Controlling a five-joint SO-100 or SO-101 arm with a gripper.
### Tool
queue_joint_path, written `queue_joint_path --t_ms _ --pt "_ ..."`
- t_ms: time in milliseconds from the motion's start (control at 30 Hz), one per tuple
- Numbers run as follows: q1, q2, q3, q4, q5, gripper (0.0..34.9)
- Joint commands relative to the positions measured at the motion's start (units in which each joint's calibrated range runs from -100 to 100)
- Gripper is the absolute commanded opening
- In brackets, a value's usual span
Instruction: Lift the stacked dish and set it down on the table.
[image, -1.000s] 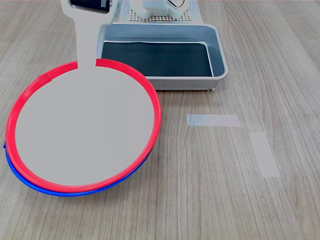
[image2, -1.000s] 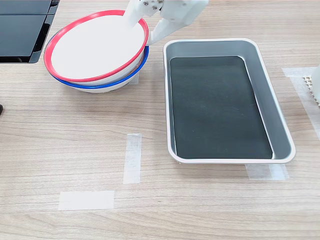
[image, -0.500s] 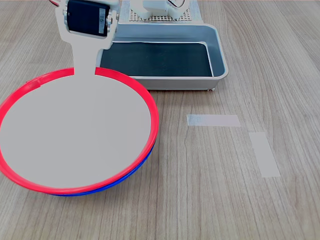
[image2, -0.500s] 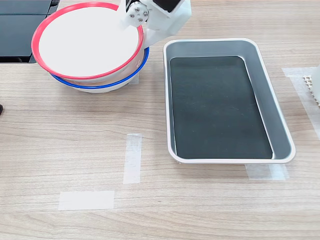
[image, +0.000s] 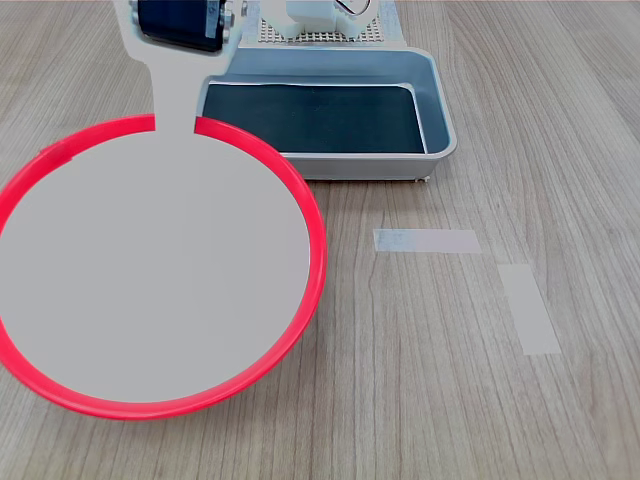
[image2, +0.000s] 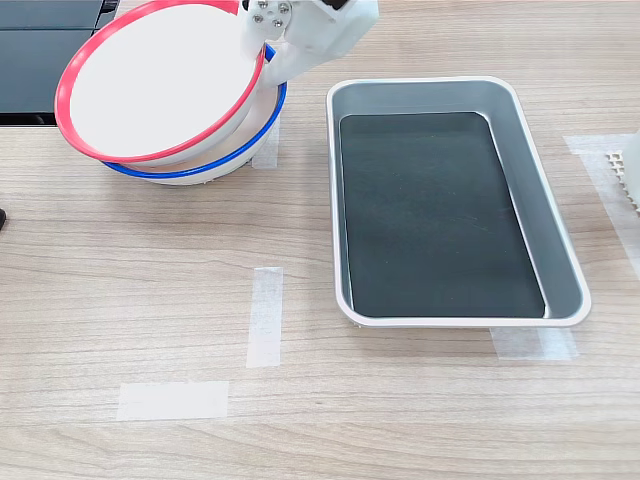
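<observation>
The stacked dish (image: 155, 270), red-rimmed with a flat pale grey centre, hangs tilted in the air at the first exterior view's left. My white gripper (image: 175, 122) is shut on its far rim. In the second exterior view the stacked dish (image2: 155, 80) sits clear above the blue-rimmed plate (image2: 215, 165), with the gripper (image2: 258, 52) clamped on the edge nearest the tray. The first exterior view hides the blue-rimmed plate behind the red one. The table (image: 450, 390) is light wood grain.
A grey tray (image2: 560, 240) with a dark bottom lies beside the plates. Two pale tape strips (image: 427, 240) (image: 528, 308) lie on the table. A black object (image2: 45, 50) sits at the second exterior view's top left. The arm's perforated base (image: 320, 32) stands behind the tray.
The red-rimmed dish has risen off the blue-rimmed plate with the gripper. In the first exterior view it has grown larger and now covers the blue rim.
</observation>
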Motion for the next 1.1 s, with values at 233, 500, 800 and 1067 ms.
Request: queue_joint_path --t_ms 233,500,800,1067 --pt "-1.86 -11.21 -0.70 1.11 -0.49 0.0" --pt "-6.38 -11.81 -12.36 5.90 -4.20 0.0" --pt "-13.34 -11.21 -27.28 13.99 -7.52 0.0" --pt "-19.56 -11.73 -30.20 21.50 -9.33 0.0"
